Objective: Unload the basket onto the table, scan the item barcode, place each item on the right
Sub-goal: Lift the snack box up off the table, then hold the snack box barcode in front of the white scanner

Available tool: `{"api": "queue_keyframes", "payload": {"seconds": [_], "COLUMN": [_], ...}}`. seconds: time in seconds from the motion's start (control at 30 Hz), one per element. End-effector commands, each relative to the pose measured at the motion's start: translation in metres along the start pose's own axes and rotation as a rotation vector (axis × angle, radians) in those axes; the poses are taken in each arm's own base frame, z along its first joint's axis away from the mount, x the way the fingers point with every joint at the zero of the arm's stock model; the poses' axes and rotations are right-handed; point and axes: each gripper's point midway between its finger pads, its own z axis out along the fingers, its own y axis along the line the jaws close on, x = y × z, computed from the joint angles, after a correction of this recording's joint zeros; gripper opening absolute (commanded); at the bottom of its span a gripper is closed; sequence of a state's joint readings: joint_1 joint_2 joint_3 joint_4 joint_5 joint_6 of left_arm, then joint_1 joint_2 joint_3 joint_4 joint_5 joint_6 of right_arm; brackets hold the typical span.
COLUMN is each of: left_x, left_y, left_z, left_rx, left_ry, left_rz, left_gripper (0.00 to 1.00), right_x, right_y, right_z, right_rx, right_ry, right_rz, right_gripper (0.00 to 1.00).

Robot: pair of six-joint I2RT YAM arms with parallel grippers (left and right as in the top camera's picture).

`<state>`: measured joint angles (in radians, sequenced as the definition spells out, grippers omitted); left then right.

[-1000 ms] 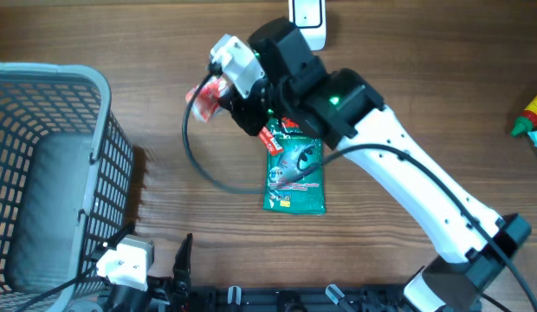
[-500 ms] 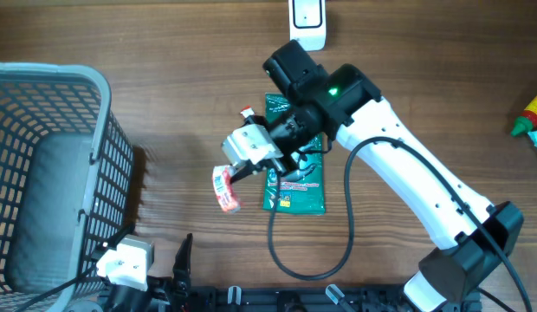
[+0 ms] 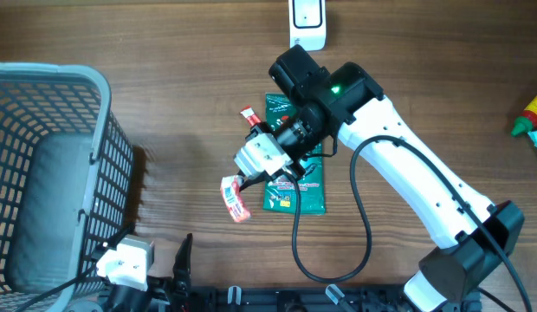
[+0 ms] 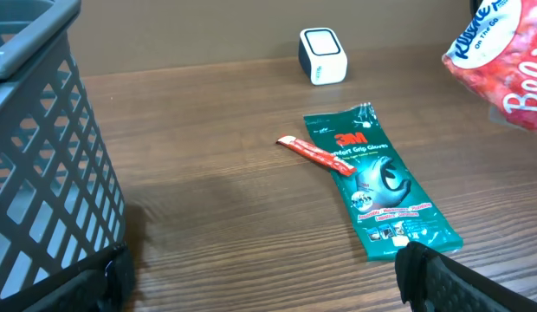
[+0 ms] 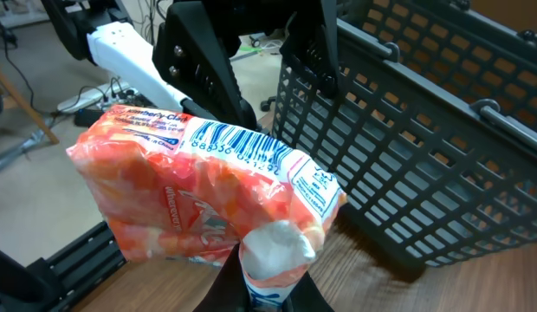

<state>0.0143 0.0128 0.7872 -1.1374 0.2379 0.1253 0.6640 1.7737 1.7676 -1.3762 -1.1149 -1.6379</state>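
My right gripper (image 3: 245, 182) is shut on a red-and-orange tissue pack (image 3: 236, 198), pinching its crimped end (image 5: 274, 251) between dark fingers (image 5: 231, 290). The pack (image 5: 199, 186) hangs above the wooden table, left of a green 3M packet (image 3: 312, 186). Its barcode (image 5: 242, 143) faces the right wrist camera. The pack's corner (image 4: 502, 61) shows at the top right of the left wrist view. The white scanner (image 3: 307, 19) stands at the table's far edge, well behind the pack. My left gripper (image 4: 277, 290) is open and raised at the front, holding nothing.
A grey mesh basket (image 3: 43, 78) fills the left side and sits close to the left arm (image 4: 35, 130). A thin red stick (image 4: 316, 156) lies at the green packet's (image 4: 381, 186) upper left. A yellow-and-green bottle (image 3: 533, 111) lies at the right edge.
The right arm has swung the tissue pack from near the scanner at the back towards the front. The left arm has not moved.
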Motion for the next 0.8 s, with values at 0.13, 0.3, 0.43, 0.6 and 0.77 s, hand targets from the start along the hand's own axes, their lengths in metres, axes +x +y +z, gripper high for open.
{"api": "queue_keyframes", "payload": {"seconds": [0.13,0.3,0.43,0.6,0.77], "left_x": [-0.002,-0.002,-0.002,-0.002,-0.002], "left_y": [-0.002,-0.002,-0.002,-0.002,-0.002], "left_z": [-0.002,-0.002,-0.002,-0.002,-0.002], "left_rx": [0.010,0.010,0.010,0.010,0.010], "left_ry": [-0.014,-0.014,-0.014,-0.014,-0.014], "left_rz": [0.001,0.001,0.001,0.001,0.001], "left_gripper": [1.00,1.00,1.00,1.00,1.00], "right_x": [-0.004,-0.002,0.005,-0.001,0.066], "right_y": [-0.004,-0.003,-0.003,-0.034,-0.071], "right_z": [-0.001,0.000,0.000,-0.002,-0.018], "right_rx": [0.018,0.006,-0.002,0.051,0.479], "right_ry": [-0.074,-0.062,-0.026,-0.104,0.034], "right_rz": [-0.248,-0.037,0.412,1.000,1.723], "right_gripper": [0.04,0.04,0.05,0.04,0.05]}}
